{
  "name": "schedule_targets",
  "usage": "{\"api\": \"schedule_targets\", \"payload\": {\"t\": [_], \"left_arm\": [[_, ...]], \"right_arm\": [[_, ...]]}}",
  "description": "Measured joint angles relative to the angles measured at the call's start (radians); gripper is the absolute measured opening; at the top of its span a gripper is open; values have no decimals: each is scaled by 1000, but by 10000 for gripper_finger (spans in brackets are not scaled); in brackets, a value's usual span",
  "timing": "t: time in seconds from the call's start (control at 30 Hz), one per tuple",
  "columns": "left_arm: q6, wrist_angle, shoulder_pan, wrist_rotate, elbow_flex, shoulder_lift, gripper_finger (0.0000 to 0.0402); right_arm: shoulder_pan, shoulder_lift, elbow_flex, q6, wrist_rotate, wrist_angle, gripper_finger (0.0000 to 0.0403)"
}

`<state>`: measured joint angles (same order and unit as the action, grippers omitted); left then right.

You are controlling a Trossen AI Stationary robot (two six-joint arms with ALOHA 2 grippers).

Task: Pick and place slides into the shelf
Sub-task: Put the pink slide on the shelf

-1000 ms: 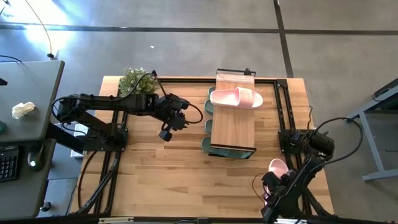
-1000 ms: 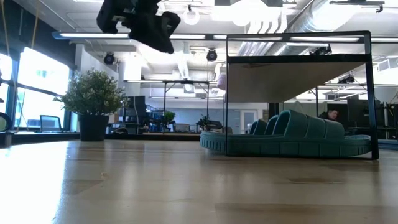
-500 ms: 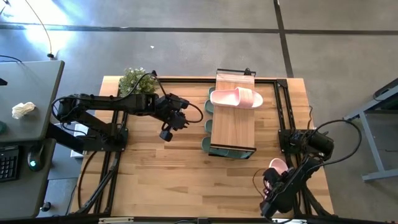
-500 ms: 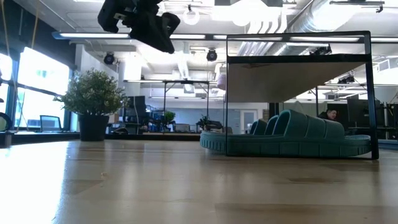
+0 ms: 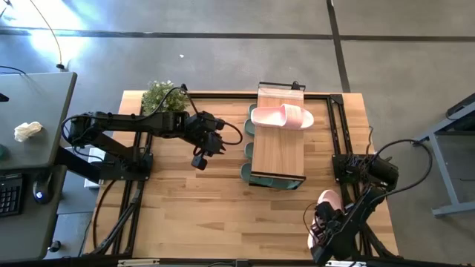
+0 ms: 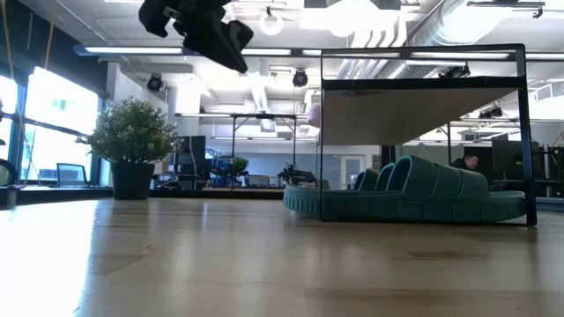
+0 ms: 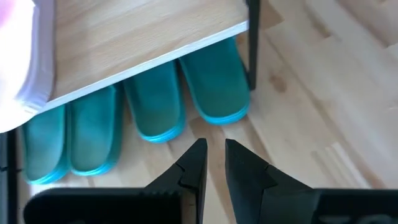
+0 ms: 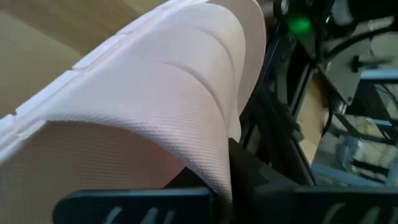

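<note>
Fingers of my right gripper [image 5: 324, 222] clamp the pink slide's [image 8: 155, 93] strap near the shelf's [image 5: 278, 152] right front corner, so lifting it up beside its mate [image 5: 282, 116] seems next, left gripper [image 5: 199, 158] idle, nearly closed.

My right gripper [image 5: 324, 226] has clamped shut on the pale pink rubbery slide [image 5: 327, 202], lower right of the high view.
</note>
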<state>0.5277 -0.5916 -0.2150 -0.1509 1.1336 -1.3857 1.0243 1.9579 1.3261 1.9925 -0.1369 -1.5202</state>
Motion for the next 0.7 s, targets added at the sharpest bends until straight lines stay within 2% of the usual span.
{"api": "schedule_targets", "payload": {"t": [0.1,0.3,0.53,0.7], "left_arm": [[-13,0,2,-42,0,0,46],[-16,24,46,-58,0,0,46],[-15,26,101,-74,0,2,46],[-16,17,120,-75,0,32,46]], "right_arm": [[7,0,101,12,56,-59,3],[34,-2,308,44,96,-52,1],[38,-2,579,96,261,-51,1],[-8,-2,725,51,409,-53,0]]}}
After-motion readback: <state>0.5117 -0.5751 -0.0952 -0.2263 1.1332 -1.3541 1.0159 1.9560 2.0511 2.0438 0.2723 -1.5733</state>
